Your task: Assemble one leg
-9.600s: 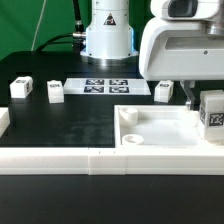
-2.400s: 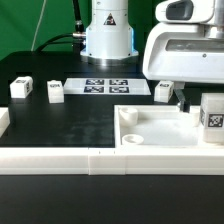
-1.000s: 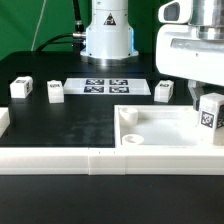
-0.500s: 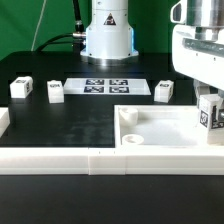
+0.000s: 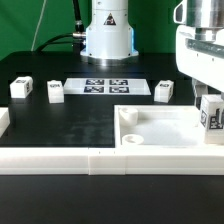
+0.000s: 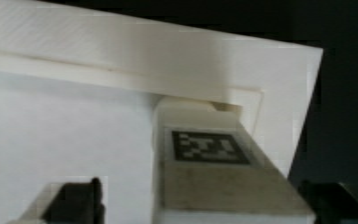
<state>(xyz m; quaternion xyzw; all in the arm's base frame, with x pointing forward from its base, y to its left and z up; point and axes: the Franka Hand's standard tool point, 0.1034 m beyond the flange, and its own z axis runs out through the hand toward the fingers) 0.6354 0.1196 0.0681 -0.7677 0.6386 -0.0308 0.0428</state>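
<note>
One leg [image 5: 211, 113], a small white block with a black-and-white tag, stands upright in the corner of the large white panel [image 5: 160, 127] at the exterior view's right. My gripper [image 5: 207, 98] comes down over it from above. In the wrist view the leg [image 6: 220, 160] stands between my two dark fingers [image 6: 78, 200]. One finger sits close beside the leg, and bare panel shows between the leg and the other finger. My gripper [image 6: 202, 205] looks open around the leg. Three more legs [image 5: 54, 91] stand on the black table.
The marker board [image 5: 105, 86] lies at the back in front of the arm's base [image 5: 107, 35]. Legs stand at the exterior view's left [image 5: 19, 88] and behind the panel [image 5: 163, 90]. A long white rail [image 5: 60, 160] runs along the front edge.
Over the earlier frames my gripper turned, and the leg turned with it, looking tilted one second ago. In the last half second my gripper has opened a little and the leg has straightened.
</note>
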